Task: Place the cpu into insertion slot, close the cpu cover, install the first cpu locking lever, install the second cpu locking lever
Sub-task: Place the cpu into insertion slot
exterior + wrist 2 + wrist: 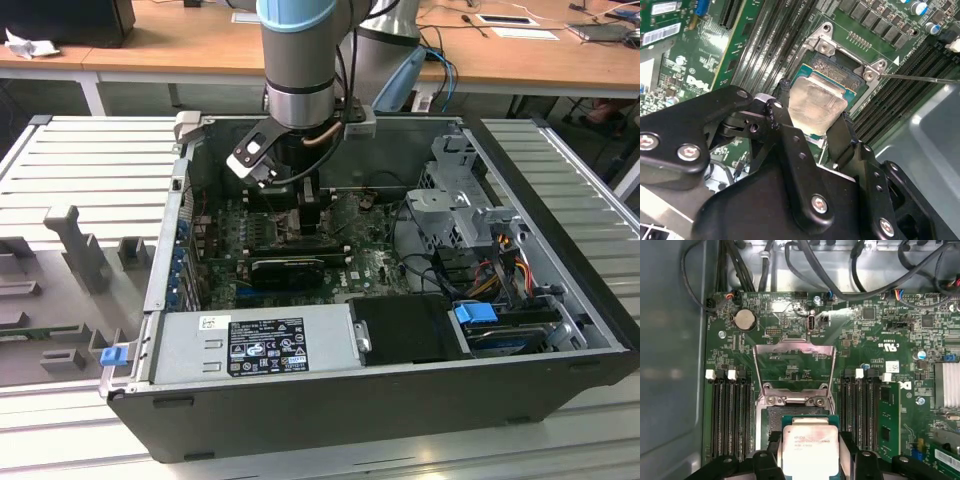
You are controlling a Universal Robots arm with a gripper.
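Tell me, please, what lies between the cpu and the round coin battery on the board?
The opened cpu cover lies between the cpu and the coin battery, as the first wrist view shows.

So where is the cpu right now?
In both wrist views the cpu is held in the gripper over the insertion slot, with the cpu cover swung open.

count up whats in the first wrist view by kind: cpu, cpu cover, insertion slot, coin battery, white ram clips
cpu: 1
cpu cover: 1
insertion slot: 1
coin battery: 1
white ram clips: 4
total: 8
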